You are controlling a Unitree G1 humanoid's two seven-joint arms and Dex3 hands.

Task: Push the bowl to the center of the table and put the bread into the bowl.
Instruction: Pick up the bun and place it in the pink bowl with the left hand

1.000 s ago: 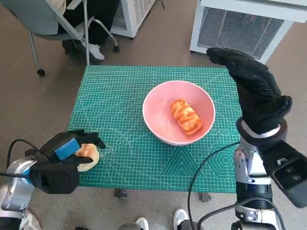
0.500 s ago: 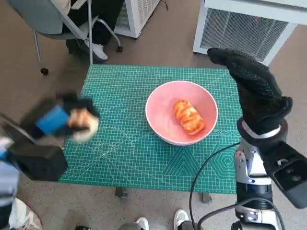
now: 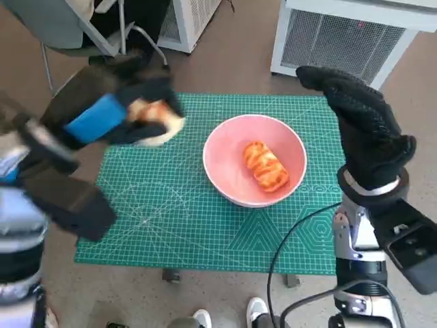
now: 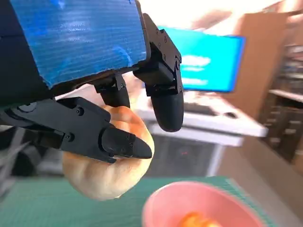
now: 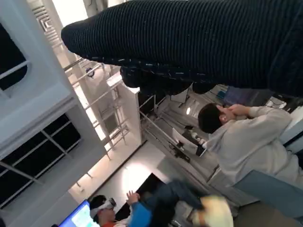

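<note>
A mat covers the bench. A bowl sits on it, right of the middle, with a piece of bread inside. The left hand is raised above the far left corner, holding a bun left of the bowl. The right hand stands upright beyond the bench's right edge.

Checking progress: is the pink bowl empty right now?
No, a glazed bread roll already lies inside the pink bowl.
</note>
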